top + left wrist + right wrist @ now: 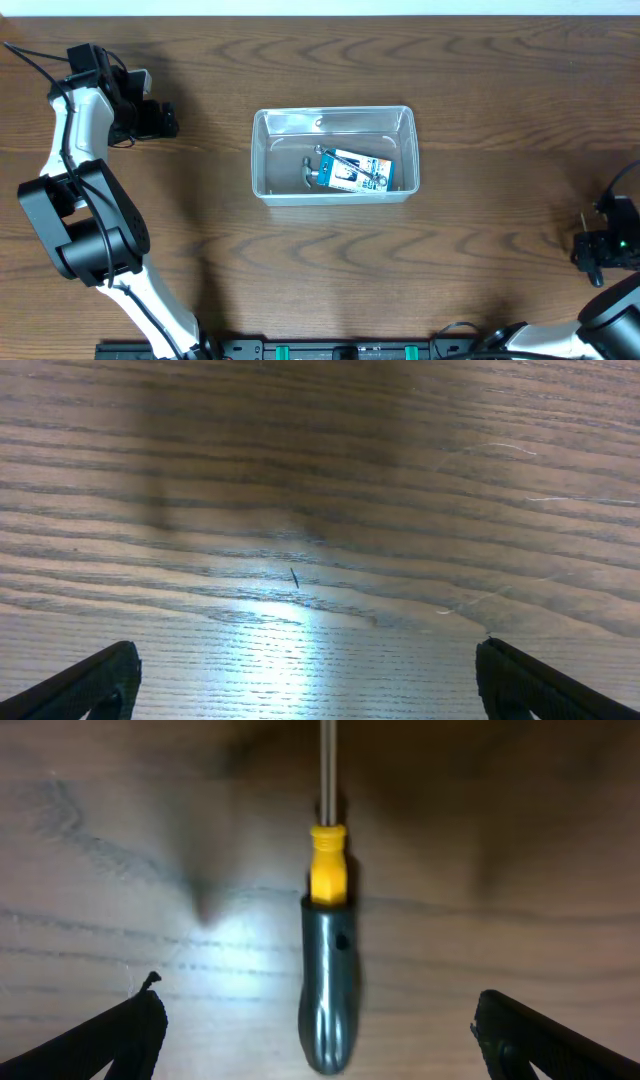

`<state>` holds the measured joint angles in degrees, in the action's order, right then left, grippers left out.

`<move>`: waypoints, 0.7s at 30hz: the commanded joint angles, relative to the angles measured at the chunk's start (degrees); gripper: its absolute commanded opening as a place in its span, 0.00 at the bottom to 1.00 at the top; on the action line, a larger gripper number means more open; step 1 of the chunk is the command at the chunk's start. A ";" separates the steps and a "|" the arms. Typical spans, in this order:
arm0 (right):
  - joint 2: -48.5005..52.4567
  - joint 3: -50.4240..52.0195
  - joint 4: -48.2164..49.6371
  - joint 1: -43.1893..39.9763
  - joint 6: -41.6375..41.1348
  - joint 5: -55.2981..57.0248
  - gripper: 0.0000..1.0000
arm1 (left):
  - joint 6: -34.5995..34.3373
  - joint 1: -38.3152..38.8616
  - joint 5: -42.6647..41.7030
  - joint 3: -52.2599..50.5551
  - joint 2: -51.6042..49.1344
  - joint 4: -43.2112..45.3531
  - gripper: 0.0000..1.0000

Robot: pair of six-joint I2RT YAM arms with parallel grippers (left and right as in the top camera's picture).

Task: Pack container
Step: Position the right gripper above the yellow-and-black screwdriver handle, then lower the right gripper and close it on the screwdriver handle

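The clear plastic container (pixel 262 150) stands at the table's middle. Inside it lie a small blue-and-white box (pixel 355 171) and a small metal tool (pixel 308 170). My right gripper (pixel 588 250) is at the far right edge, low over the table. In the right wrist view its jaws (pixel 318 1025) are open wide on either side of a screwdriver (pixel 328 960) with a grey handle and yellow collar, lying flat, not touched. My left gripper (pixel 165 122) is at the far left, open and empty (pixel 310 680) over bare wood.
Brown wooden tabletop (pixel 480 230) all round the container. The left arm's white links (pixel 70 130) stand along the left edge. A black rail (pixel 330 350) runs along the front edge.
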<state>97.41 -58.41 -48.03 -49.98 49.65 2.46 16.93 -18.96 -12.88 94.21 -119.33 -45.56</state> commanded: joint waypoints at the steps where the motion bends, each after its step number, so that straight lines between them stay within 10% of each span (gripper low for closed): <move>1: 1.55 0.22 0.68 1.68 -0.74 0.42 0.99 | 0.33 0.02 0.52 -0.24 -0.26 0.02 0.98; 21: 3.67 0.24 5.22 2.69 -1.18 0.31 0.99 | 0.33 0.02 0.50 -0.24 -0.26 0.02 0.98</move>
<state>99.96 -58.41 -43.07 -47.59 48.99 3.01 16.93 -18.96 -12.88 94.21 -119.33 -45.56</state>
